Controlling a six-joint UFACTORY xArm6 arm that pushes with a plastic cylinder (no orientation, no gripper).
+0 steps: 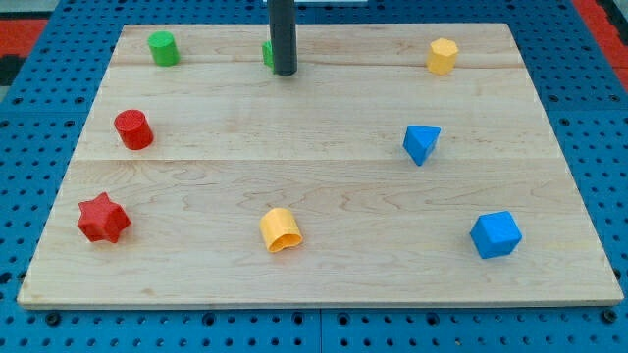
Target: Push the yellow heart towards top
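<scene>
The yellow heart point(280, 230) lies near the view's bottom, a little left of centre, on the wooden board point(324, 186). My tip point(285, 72) is near the view's top, low over the board and well beyond the heart. The rod hides most of a green block point(267, 54), which shows only as a sliver at the tip's left side.
A green cylinder point(163, 48) is at top left, a red cylinder point(133, 129) at left, a red star point(103, 219) at bottom left. A yellow hexagon block point(443, 56) is at top right, a blue triangular block point(421, 143) at right, a blue cube-like block point(496, 234) at bottom right.
</scene>
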